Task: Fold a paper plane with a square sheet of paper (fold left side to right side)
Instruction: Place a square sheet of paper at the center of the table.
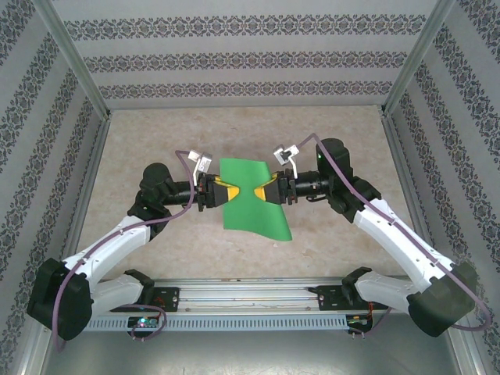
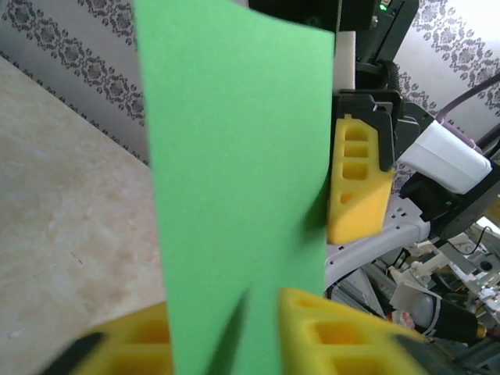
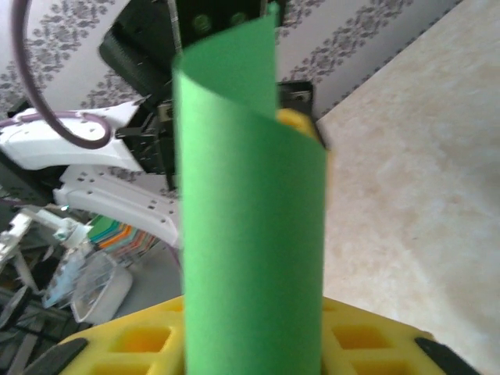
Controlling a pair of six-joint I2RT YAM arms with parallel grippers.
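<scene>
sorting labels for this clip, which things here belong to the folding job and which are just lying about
job: paper, left fingers, right fingers, both gripping it
not the job: cable, rail, wall

green sheet (image 2: 234,172) upright between left jaws | right jaws at its right edge

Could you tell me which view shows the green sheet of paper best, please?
The top external view: the thin bright green sheet of paper shows whole, held between the left gripper and the right gripper. Each wrist view crops it to a close strip, curled in the right one.
</scene>
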